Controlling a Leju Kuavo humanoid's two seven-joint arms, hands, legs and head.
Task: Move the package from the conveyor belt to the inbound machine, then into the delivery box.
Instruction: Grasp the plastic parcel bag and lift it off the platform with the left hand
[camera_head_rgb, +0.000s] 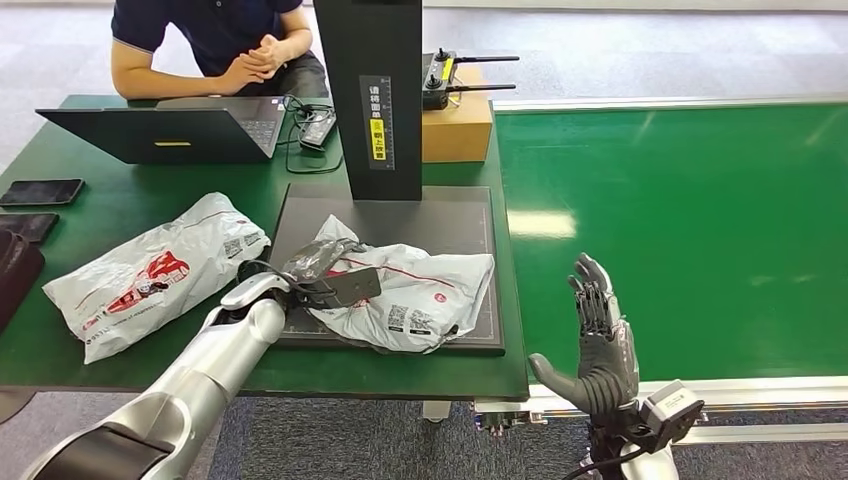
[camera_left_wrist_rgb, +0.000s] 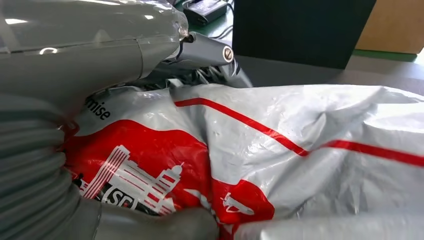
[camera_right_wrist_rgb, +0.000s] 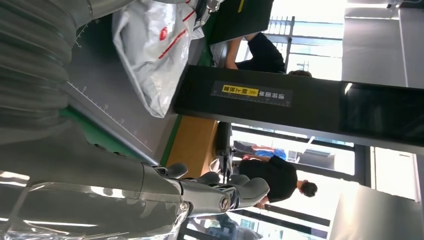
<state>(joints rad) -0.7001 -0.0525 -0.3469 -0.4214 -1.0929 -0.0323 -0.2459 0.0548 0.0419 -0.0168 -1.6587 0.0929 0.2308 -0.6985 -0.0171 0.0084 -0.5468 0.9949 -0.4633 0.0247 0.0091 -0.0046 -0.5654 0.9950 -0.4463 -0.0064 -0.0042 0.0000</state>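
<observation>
A grey plastic package with red print lies crumpled on the dark plate of the inbound machine, in front of its black column. My left hand grips the package's left end, and the thumb rests over the wrinkled film of the package. My right hand stands upright with fingers apart and holds nothing, over the near edge of the green conveyor belt. From the right wrist I see that hand's fingers spread, with the package and the column beyond.
A second grey and red package lies on the green table to the left. A laptop, a phone, cables and a cardboard box with a controller stand at the back. A person sits behind the table.
</observation>
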